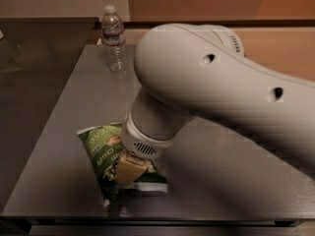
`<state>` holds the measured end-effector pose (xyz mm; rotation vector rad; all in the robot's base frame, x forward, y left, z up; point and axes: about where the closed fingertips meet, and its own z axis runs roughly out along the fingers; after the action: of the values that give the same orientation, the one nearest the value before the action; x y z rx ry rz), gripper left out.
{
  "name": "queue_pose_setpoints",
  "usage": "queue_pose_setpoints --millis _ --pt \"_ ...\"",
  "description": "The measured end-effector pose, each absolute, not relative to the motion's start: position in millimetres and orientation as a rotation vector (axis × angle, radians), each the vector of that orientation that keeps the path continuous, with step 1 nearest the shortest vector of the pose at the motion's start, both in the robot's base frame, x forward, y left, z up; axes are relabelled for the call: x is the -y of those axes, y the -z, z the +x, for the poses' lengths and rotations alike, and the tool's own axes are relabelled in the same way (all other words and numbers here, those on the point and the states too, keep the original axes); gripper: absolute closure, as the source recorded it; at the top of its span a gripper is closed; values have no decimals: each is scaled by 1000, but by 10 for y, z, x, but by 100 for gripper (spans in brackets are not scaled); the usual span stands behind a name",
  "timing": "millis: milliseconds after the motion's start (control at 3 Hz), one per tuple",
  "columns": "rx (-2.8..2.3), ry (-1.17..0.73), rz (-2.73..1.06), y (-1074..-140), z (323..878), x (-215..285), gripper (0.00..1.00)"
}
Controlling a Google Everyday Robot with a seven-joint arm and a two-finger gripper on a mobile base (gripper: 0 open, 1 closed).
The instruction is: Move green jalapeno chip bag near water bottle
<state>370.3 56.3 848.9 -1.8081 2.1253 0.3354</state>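
The green jalapeno chip bag (101, 151) lies near the front edge of the grey table (83, 97), its white crimped end toward me. My gripper (129, 170) comes down from the big white arm (221, 82) onto the middle of the bag and is closing on it, and the bag is crumpled around the tan fingers (132, 167). The water bottle (114, 38), clear with a white cap and a dark label band, stands upright at the table's far left corner, well away from the bag.
The arm's white body covers the table's right and middle parts. A dark counter (34, 58) lies to the left of the table. A brown wall and ledge (197, 4) run behind it. The table's front edge (147, 215) is just below the bag.
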Motion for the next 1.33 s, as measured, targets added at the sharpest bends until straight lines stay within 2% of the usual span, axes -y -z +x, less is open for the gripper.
queue_pose_setpoints --millis 333,667,1333 --pt "-2084 -318 -1778 -8732 3873 -566 88" --pt "-2031 -281 -1744 -9010 4150 -593 100" --pt "-1951 -228 -1689 -9327 4917 -562 100"
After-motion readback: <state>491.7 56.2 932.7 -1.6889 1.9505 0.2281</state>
